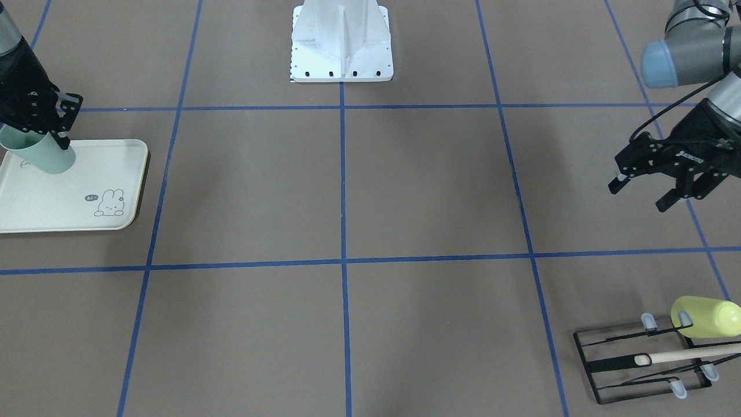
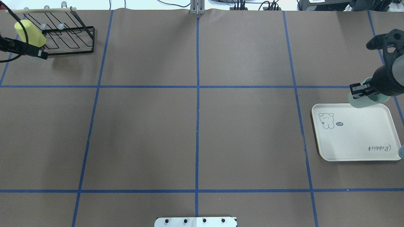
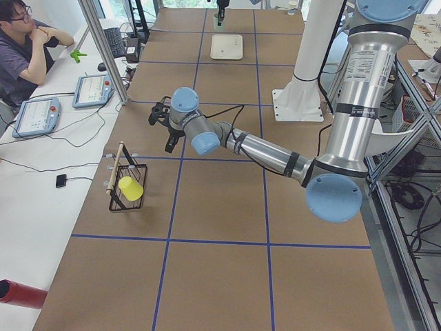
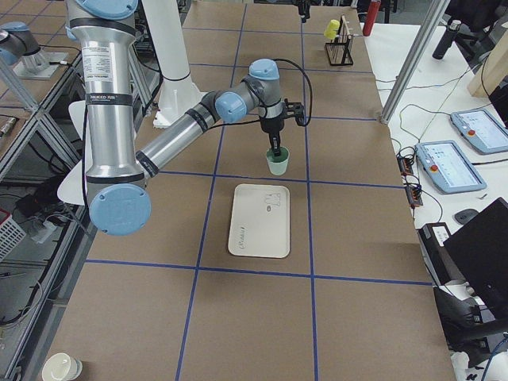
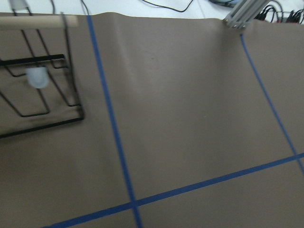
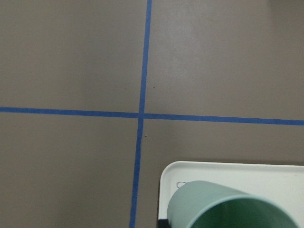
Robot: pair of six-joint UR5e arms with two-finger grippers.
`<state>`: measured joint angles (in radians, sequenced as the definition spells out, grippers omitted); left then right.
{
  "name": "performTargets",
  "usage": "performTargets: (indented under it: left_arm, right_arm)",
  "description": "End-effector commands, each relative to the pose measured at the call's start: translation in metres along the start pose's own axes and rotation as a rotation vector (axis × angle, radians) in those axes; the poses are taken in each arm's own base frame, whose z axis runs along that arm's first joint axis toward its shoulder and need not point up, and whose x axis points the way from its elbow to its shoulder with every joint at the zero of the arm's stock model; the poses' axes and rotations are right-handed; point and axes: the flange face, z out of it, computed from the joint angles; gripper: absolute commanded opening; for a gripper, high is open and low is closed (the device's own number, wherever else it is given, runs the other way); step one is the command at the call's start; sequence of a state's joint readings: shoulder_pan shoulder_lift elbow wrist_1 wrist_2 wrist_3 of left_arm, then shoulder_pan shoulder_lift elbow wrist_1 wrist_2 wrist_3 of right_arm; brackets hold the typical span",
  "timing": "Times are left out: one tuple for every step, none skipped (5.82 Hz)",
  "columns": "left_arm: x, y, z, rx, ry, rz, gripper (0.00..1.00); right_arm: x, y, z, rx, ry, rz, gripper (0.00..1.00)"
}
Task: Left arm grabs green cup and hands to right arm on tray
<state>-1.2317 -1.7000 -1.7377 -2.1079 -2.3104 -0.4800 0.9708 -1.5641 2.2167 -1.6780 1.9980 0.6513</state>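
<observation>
The green cup (image 1: 40,155) hung tilted in the right pincer (image 1: 53,136), which pinched its wall near the rim. It was raised above the tray (image 1: 69,214), close to one edge of it. The views disagreed on which edge, so you could not have been sure that the cup's base sat squarely over the tray's floor.

That was your main risk. If you had let go from that height with the cup leaning, it would likely have landed on its edge, tipped and rolled. A smooth, tapered tumbler could have run over the low rim onto the bench (image 1: 347,191). If it had come down on the rim itself, it would have been pushed sideways in the grip. A pinch on one thin wall could also have slipped if you swung the wrist fast to level it.

The left pincer (image 1: 641,196) stood spread and empty, well apart, near the wire rack (image 1: 625,370) with the yellow-green cup (image 1: 706,315). It posed little hazard.
</observation>
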Motion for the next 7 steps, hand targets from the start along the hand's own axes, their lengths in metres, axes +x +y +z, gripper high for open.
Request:
performTargets:
  left_arm:
    - [-0.094, 0.061, -0.011, -0.16, -0.112, 0.076, 1.0]
    - [-0.124, 0.068, -0.031, -0.22, -0.15, 0.037, 1.0]
    - [-0.15, 0.077, -0.049, -0.266, -0.169, -0.038, 1.0]
    - [-0.181, 0.086, -0.074, -0.307, -0.193, -0.093, 1.0]
    - [-0.195, 0.092, -0.089, -0.318, -0.193, -0.068, 1.0]
    - [-0.195, 0.094, -0.09, -0.316, -0.192, -0.067, 1.0]
    - [-0.193, 0.091, -0.09, -0.315, -0.192, -0.067, 1.0]
  right_arm:
    - [0.028, 0.011, 0.038, -0.086, 0.061, -0.022, 0.0]
    - [0.038, 0.007, 0.062, -0.078, 0.056, -0.021, 0.0]
    - [0.055, 0.009, 0.09, -0.046, 0.028, -0.034, 0.0]
    - [0.053, 0.01, 0.103, -0.045, 0.005, -0.011, 0.0]
    - [0.044, 0.015, 0.11, -0.057, 0.004, -0.004, 0.0]
    - [0.034, 0.022, 0.129, -0.073, 0.007, -0.013, 0.0]
    - [0.03, 0.028, 0.155, -0.02, -0.035, 0.03, 0.0]
